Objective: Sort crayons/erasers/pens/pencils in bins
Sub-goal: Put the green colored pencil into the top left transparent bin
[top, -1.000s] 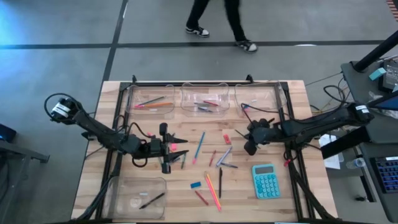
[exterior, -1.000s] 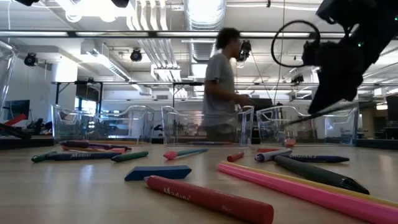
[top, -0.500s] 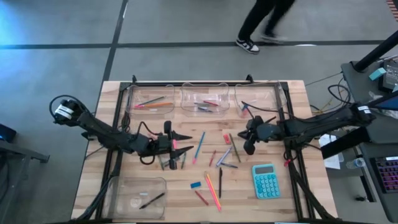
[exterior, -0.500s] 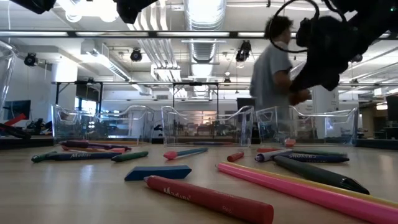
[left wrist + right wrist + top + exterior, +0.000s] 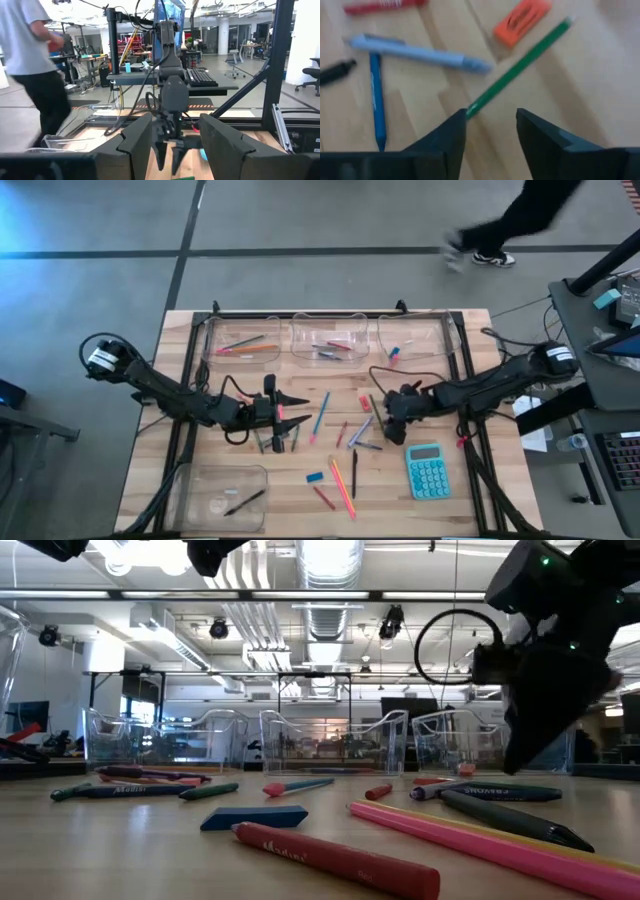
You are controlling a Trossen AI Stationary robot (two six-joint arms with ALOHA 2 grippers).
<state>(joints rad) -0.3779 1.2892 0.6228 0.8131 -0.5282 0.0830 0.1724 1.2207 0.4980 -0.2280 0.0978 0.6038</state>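
Between the right gripper's (image 5: 490,135) two dark fingers (image 5: 445,142), which stand apart with nothing in them, the right wrist view shows a green pencil (image 5: 520,65) running out diagonally toward an orange-red eraser (image 5: 522,17); a pale blue pen (image 5: 417,50), a blue pencil (image 5: 376,97) and a red crayon (image 5: 382,5) lie beside it. From above, that gripper (image 5: 395,423) sits right of centre over the loose sticks, with the teal calculator (image 5: 428,470) just below it and bare surface (image 5: 470,340) toward the right edge.

Left of centre, the left gripper (image 5: 290,412) points rightward along the frame, its fingers spread and empty. Its wrist view looks straight at the other gripper, fingers down.

Three clear bins (image 5: 327,340) line the top edge; the left one holds orange and pink pencils lying roughly horizontal. A fourth bin (image 5: 222,492) at lower left holds a dark pen set diagonally, probably with an eraser. The low view shows the red crayon (image 5: 335,860) and pink pencil (image 5: 480,845) lying nearest the front edge.
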